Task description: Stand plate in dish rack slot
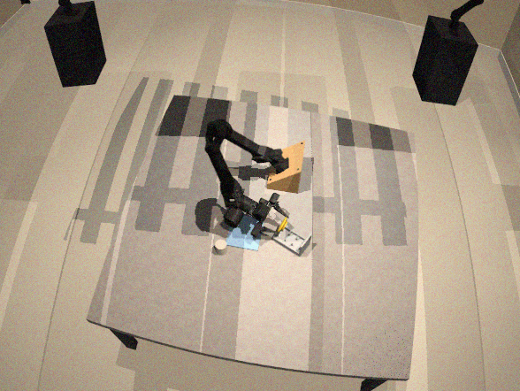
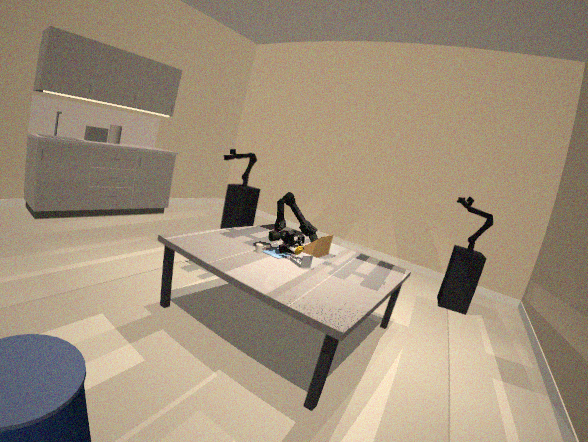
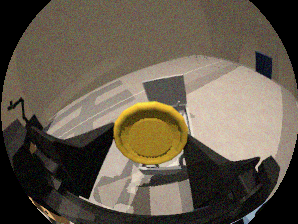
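Observation:
My gripper [image 1: 277, 219] [image 3: 150, 132] is shut on the yellow plate [image 1: 282, 226] [image 2: 298, 248] [image 3: 150, 129], with the fingers on its rim on either side. The plate stands on edge, its hollow face toward the wrist camera. It is held low over the arm-side end of the grey dish rack [image 1: 294, 242] [image 2: 305, 261]. I cannot tell whether the plate touches the rails. In the wrist view the plate hides most of the rack.
An orange wedge block [image 1: 289, 170] [image 2: 318, 246] stands just behind the rack. A light blue mat [image 1: 242, 239] [image 2: 274, 253] lies under the arm's wrist. A small white cup [image 1: 219, 248] [image 2: 259, 246] stands left of it. Black pedestals with other arms stand beyond the table.

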Controlling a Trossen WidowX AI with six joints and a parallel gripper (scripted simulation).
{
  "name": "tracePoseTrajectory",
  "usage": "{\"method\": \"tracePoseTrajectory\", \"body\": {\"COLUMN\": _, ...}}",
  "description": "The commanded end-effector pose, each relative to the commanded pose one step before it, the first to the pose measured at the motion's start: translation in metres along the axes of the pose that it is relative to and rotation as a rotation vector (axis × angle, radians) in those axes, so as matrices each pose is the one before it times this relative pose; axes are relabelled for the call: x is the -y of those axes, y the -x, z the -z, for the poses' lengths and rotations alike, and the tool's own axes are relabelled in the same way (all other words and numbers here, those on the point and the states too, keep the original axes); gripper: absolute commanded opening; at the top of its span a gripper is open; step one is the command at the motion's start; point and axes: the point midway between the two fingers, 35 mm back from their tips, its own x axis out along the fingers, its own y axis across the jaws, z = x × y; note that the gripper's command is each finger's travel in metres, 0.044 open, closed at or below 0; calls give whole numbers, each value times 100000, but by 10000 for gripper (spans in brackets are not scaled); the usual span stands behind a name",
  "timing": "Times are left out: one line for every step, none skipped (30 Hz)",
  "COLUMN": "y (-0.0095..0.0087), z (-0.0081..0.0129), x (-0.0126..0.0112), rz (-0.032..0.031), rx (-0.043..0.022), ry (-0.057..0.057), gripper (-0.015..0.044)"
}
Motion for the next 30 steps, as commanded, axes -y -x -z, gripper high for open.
{"method": "tracePoseTrajectory", "body": {"y": 338, "z": 211, "x": 35, "rz": 2693, "rx": 6683, "ry": 9882, "gripper": 0}}
{"method": "tracePoseTrajectory", "body": {"y": 109, "z": 46, "x": 55, "rz": 936, "rx": 1534, "ry": 2586, "gripper": 0}}
{"method": "tracePoseTrajectory", "body": {"y": 113, "z": 45, "x": 53, "rz": 988, "rx": 1499, "ry": 2605, "gripper": 0}}
{"method": "tracePoseTrajectory", "body": {"y": 118, "z": 43, "x": 51, "rz": 1038, "rx": 1462, "ry": 2624, "gripper": 0}}
{"method": "tracePoseTrajectory", "body": {"y": 122, "z": 42, "x": 49, "rz": 1087, "rx": 1423, "ry": 2643, "gripper": 0}}
{"method": "tracePoseTrajectory", "body": {"y": 126, "z": 40, "x": 47, "rz": 1134, "rx": 1383, "ry": 2662, "gripper": 0}}
{"method": "tracePoseTrajectory", "body": {"y": 131, "z": 38, "x": 45, "rz": 1179, "rx": 1341, "ry": 2681, "gripper": 0}}
{"method": "tracePoseTrajectory", "body": {"y": 135, "z": 36, "x": 43, "rz": 1222, "rx": 1298, "ry": 2700, "gripper": 0}}
{"method": "tracePoseTrajectory", "body": {"y": 139, "z": 34, "x": 41, "rz": 1264, "rx": 1253, "ry": 2720, "gripper": 0}}
{"method": "tracePoseTrajectory", "body": {"y": 142, "z": 31, "x": 40, "rz": 1303, "rx": 1208, "ry": 2739, "gripper": 0}}
{"method": "tracePoseTrajectory", "body": {"y": 146, "z": 29, "x": 39, "rz": 1341, "rx": 1161, "ry": 2758, "gripper": 0}}
{"method": "tracePoseTrajectory", "body": {"y": 125, "z": 22, "x": 31, "rz": 1144, "rx": 930, "ry": 2313, "gripper": 0}}
{"method": "tracePoseTrajectory", "body": {"y": 76, "z": 12, "x": 19, "rz": 698, "rx": 542, "ry": 1394, "gripper": 0}}
{"method": "tracePoseTrajectory", "body": {"y": 25, "z": 4, "x": 6, "rz": 235, "rx": 178, "ry": 466, "gripper": 0}}
{"method": "tracePoseTrajectory", "body": {"y": 0, "z": 0, "x": 0, "rz": 0, "rx": 0, "ry": 0, "gripper": 0}}
{"method": "tracePoseTrajectory", "body": {"y": 0, "z": 0, "x": 0, "rz": 0, "rx": 0, "ry": 0, "gripper": 0}}
{"method": "tracePoseTrajectory", "body": {"y": 0, "z": 0, "x": 0, "rz": 0, "rx": 0, "ry": 0, "gripper": 0}}
{"method": "tracePoseTrajectory", "body": {"y": 0, "z": 0, "x": 0, "rz": 0, "rx": 0, "ry": 0, "gripper": 0}}
{"method": "tracePoseTrajectory", "body": {"y": 0, "z": 0, "x": 0, "rz": 0, "rx": 0, "ry": 0, "gripper": 0}}
{"method": "tracePoseTrajectory", "body": {"y": 0, "z": 0, "x": 0, "rz": 0, "rx": 0, "ry": 0, "gripper": 0}}
{"method": "tracePoseTrajectory", "body": {"y": 0, "z": 0, "x": 0, "rz": 0, "rx": 0, "ry": 0, "gripper": 0}}
{"method": "tracePoseTrajectory", "body": {"y": 0, "z": 0, "x": 0, "rz": 0, "rx": 0, "ry": 0, "gripper": 0}}
{"method": "tracePoseTrajectory", "body": {"y": 0, "z": 0, "x": 0, "rz": 0, "rx": 0, "ry": 0, "gripper": 0}}
{"method": "tracePoseTrajectory", "body": {"y": -63, "z": 3, "x": -2, "rz": -12, "rx": -34, "ry": -29, "gripper": 0}}
{"method": "tracePoseTrajectory", "body": {"y": -188, "z": 9, "x": -8, "rz": -33, "rx": -98, "ry": -86, "gripper": 0}}
{"method": "tracePoseTrajectory", "body": {"y": -313, "z": 11, "x": -15, "rz": -45, "rx": -156, "ry": -145, "gripper": 0}}
{"method": "tracePoseTrajectory", "body": {"y": -383, "z": 5, "x": -21, "rz": -38, "rx": -177, "ry": -181, "gripper": 0}}
{"method": "tracePoseTrajectory", "body": {"y": -309, "z": -2, "x": -20, "rz": -18, "rx": -132, "ry": -149, "gripper": 0}}
{"method": "tracePoseTrajectory", "body": {"y": -184, "z": -4, "x": -13, "rz": -5, "rx": -74, "ry": -90, "gripper": 0}}
{"method": "tracePoseTrajectory", "body": {"y": -61, "z": -2, "x": -5, "rz": -1, "rx": -24, "ry": -30, "gripper": 0}}
